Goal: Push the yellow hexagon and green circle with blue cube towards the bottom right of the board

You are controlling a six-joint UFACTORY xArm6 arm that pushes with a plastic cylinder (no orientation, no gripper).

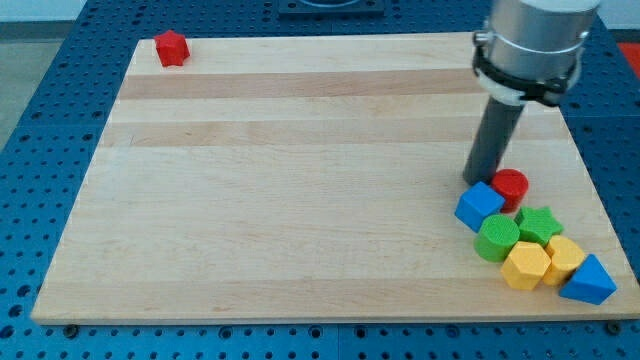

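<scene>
My tip (482,181) rests on the board just above the blue cube (479,206), touching or nearly touching its top edge, with the red cylinder (511,186) right beside it on the view's right. The green circle (497,238) lies below the blue cube, touching it. The yellow hexagon (525,265) lies below and right of the green circle, touching it. These blocks sit in a tight cluster near the board's bottom right corner.
A green star (540,224), a second yellow block (565,259) and a blue triangle (589,281) belong to the same cluster. A red star-like block (172,48) sits at the board's top left. The wooden board (300,180) lies on a blue perforated table.
</scene>
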